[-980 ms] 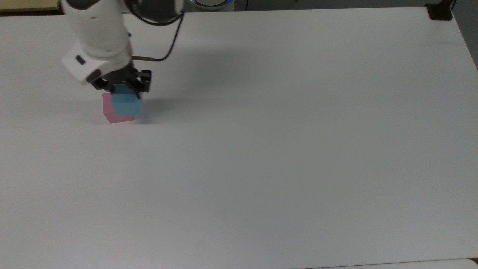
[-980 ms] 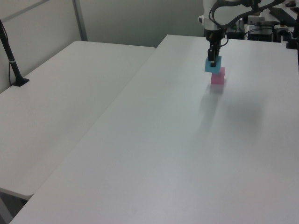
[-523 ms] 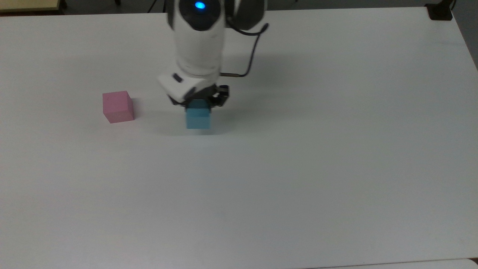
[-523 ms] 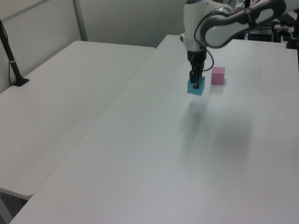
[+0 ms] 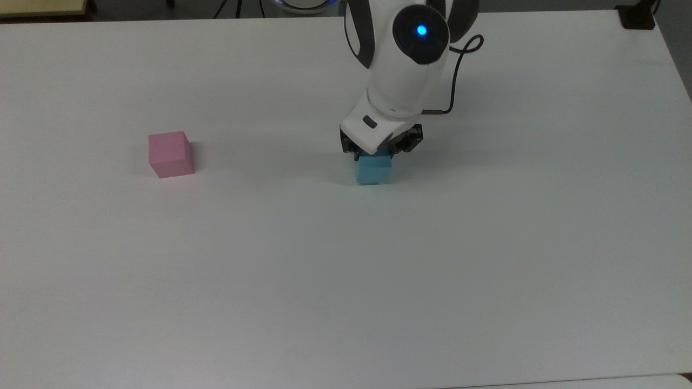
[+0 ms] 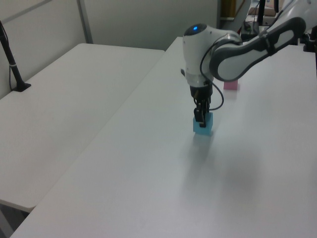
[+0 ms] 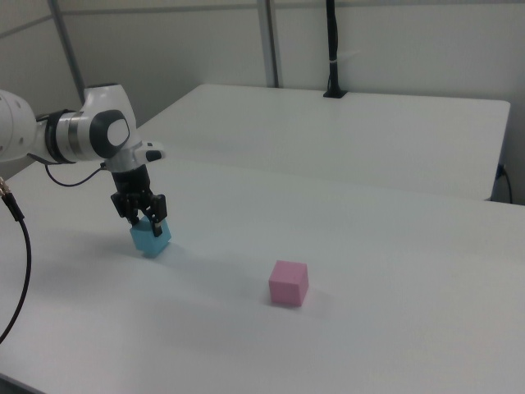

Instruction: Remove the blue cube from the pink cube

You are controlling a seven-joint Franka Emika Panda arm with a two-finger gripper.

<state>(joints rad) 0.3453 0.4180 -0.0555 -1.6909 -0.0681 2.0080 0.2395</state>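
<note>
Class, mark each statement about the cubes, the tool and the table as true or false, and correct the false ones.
1. The small sky-blue matte cube sits on top of the pale pink matte cube. False: they are well apart on the white table.
2. The tool is closed on the blue cube. True.
3. In the top view, the pink cube lies to the left of the blue cube. True.
4. The pink cube is tipped onto an edge. False: it rests flat on the table.
</note>
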